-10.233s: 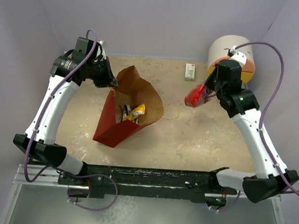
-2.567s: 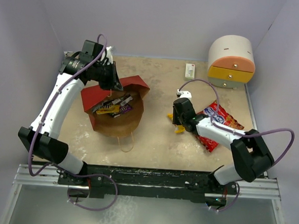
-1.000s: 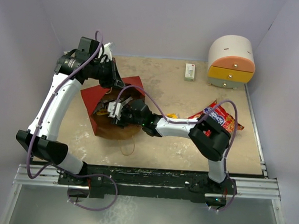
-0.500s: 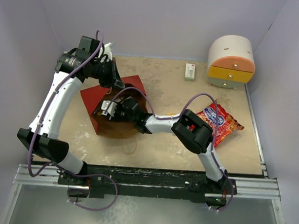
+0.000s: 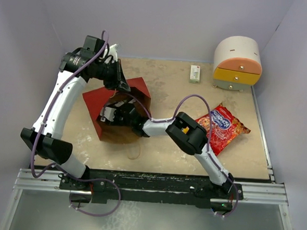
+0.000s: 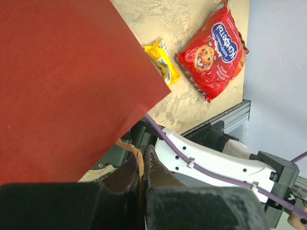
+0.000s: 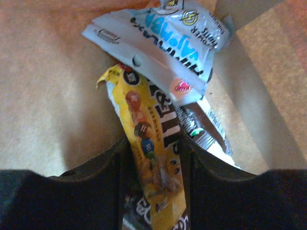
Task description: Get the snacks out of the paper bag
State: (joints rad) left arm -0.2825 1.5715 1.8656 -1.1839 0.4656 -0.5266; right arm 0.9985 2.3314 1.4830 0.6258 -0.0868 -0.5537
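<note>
The left gripper is pinching the bag's handle at upper left of the top view. The right gripper is reaching inside, closing on a yellow bar touching a silver wrapper. The crisp packet is lying right of centre.

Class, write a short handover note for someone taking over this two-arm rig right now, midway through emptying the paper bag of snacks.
Left gripper: shut on the handle of the paper bag, propping it open.
Right gripper: inside the bag, one finger on each side of a yellow candy bar; it is not clamped yet.
Done: the red crisp packet and one small yellow packet lie on the table, to the right of the bag.
Left: the yellow candy bar, a silver wrapper and at least one more bar beneath them are in the bag.
</note>
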